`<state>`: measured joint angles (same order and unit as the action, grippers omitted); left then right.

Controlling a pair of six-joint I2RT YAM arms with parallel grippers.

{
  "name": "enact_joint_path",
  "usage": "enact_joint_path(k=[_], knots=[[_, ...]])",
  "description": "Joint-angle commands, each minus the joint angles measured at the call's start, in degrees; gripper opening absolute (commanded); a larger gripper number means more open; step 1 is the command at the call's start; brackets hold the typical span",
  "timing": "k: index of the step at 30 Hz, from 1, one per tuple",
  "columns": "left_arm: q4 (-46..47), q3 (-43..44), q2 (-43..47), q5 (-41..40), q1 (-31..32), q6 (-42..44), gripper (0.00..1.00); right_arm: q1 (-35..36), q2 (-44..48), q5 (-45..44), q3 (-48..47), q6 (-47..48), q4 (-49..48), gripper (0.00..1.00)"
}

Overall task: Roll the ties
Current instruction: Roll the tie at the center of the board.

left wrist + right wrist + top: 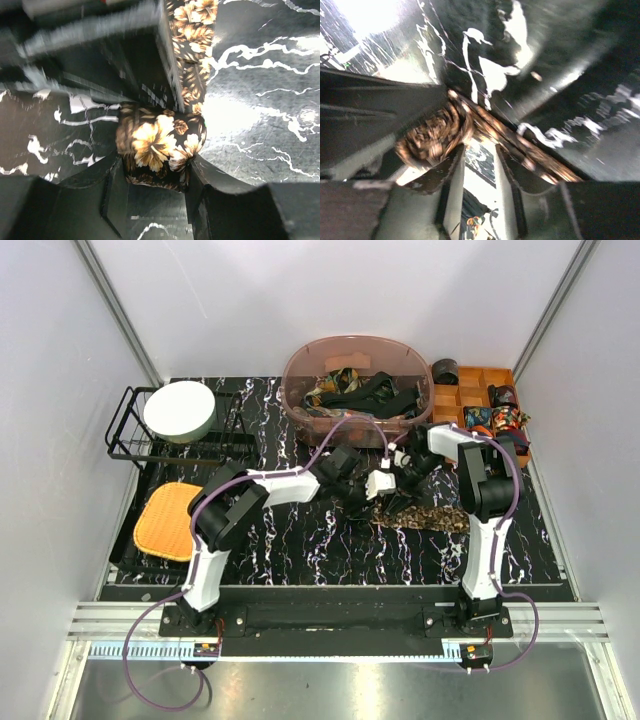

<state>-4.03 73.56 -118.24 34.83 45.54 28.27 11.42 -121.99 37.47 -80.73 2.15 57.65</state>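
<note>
black marbled counter (pixel 300 550) beneath everything. pinkish clear tub (pixel 296 390) set on it, loose ties (pixel 350 392) heaped inside. in front of the tub, a brown flowered tie (pixel 160 147), rolled at one end (the rest flat, out in front of the tub's right end). left hand (pixel 156 167) pinching that roll. right hand (pixel 480 150) also in front of the tub, too blurred to tell whether spread or pressed together.
</note>
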Motion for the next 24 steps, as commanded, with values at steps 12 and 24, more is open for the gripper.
enact_joint_path(k=[12,24], knots=[[-26.47,4.31,-5.08,-18.47,4.64,2.49,0.03,-5.89,11.08,14.21,7.42,-1.80,-8.77,0.47],[-28.40,6.07,-6.92,-19.28,5.35,3.37,0.07,-1.93,7.82,7.88,10.68,-4.35,-13.61,0.26]])
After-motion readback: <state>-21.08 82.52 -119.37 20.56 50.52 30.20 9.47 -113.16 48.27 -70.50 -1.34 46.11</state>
